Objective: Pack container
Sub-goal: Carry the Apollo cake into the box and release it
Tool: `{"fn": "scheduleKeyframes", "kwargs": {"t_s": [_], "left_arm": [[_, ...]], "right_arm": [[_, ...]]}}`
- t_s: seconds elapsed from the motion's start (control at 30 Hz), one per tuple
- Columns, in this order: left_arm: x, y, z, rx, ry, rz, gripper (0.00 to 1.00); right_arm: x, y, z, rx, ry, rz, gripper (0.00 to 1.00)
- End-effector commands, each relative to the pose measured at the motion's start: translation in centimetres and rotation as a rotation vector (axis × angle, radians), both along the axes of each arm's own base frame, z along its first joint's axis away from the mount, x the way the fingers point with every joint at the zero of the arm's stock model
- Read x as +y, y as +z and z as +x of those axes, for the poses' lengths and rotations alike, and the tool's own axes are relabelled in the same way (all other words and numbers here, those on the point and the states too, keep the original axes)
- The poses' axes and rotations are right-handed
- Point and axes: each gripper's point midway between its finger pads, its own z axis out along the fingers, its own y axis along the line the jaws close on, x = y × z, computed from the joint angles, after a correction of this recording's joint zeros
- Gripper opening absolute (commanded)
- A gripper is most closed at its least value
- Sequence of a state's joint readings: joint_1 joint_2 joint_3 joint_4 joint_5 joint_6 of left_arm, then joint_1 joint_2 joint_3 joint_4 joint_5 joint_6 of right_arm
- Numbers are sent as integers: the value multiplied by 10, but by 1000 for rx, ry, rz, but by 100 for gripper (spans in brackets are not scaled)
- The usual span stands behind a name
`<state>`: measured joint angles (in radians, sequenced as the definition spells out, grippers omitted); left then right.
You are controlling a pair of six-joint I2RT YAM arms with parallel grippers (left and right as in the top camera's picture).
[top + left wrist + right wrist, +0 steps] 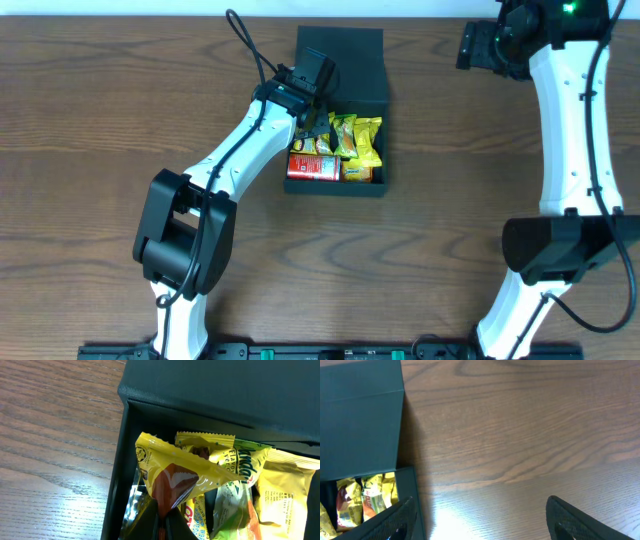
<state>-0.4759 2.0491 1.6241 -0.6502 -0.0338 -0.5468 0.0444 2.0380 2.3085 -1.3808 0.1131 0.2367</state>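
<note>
The container (335,190) sits toward 12 o'clock on the tabletop (100,100), its lid (345,55) lying open at 12 o'clock. The left end effector (165,517) is clenched on 1 corner of a yellow packet (175,477), over the other packets (285,490) by the box's 9 o'clock side. Let go here, it may perch on the heap and block the lid; dragged sideways, it could snag that side. The right end effector (480,525) hangs released at 2 o'clock.

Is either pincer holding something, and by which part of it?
The left pincer pinches a yellow-and-brown snack packet by its lower corner. The right pincer is open and empty.
</note>
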Motion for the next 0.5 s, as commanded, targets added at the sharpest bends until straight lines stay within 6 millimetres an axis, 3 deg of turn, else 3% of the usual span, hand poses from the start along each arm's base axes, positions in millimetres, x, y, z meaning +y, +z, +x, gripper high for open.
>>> {"fn": "scheduleKeyframes", "kwargs": {"t_s": [0.0,0.1,0.13,0.17,0.3,0.47], "left_arm": [[2,-2,7,-7,17,8,6],[-1,-4,6,3,11,-2,10],[-2,-4,5,5,7,-10,25],[-3,-4,6,2,7,-12,33],[-4,-2,9,-13,7,-19,55],[-9,12,16,-49,-2,-41,54]], "right_arm": [[-7,-4,1,13,-11,-12,83],[-7,-4,1,12,-10,-12,84],[-7,-4,1,11,-10,-13,84],[-7,-4,1,9,-11,-13,85],[-7,-4,2,6,-11,-13,85],[-7,-3,3,1,-11,-12,86]]}}
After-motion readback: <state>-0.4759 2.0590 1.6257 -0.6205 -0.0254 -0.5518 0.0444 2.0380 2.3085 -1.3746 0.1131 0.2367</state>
